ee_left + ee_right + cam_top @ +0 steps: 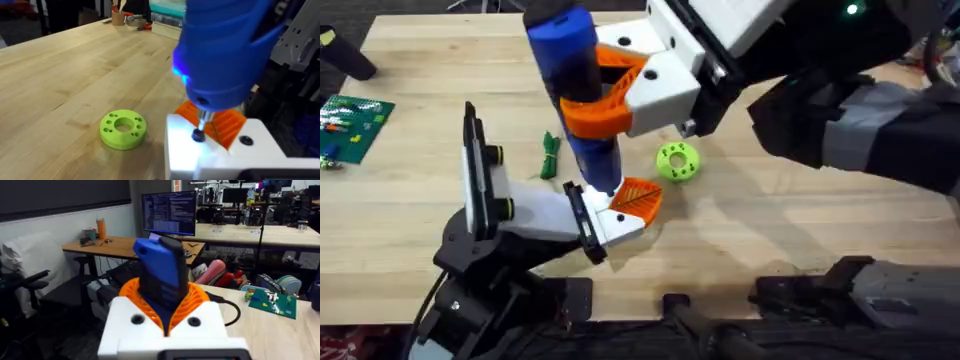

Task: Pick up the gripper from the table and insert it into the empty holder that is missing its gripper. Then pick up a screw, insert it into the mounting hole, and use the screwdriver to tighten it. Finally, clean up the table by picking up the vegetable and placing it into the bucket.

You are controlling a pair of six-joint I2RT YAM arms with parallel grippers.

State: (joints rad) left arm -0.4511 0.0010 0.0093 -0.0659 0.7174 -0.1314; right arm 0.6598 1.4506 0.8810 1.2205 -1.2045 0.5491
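My right gripper (588,108) has its orange jaws shut on the blue screwdriver (570,60), which it holds upright over the table's middle. The screwdriver (162,275) rises between those jaws in the right wrist view. Its bit comes down onto a dark screw (198,135) in the white holder (220,155). The holder (612,228) sits at the tip of my left arm. The orange ribbed gripper (640,196) sits in it, also seen as gripper ribbing (227,122) behind the bit. The green vegetable (551,156) lies on the table left of the screwdriver. The bucket is at the table's far left corner.
A green disc with holes (677,161) lies just right of the holder; it shows as the disc (123,129) in the left wrist view. A green toy-brick baseplate (352,125) rests at the table's left edge. Bare wood stretches along the far side.
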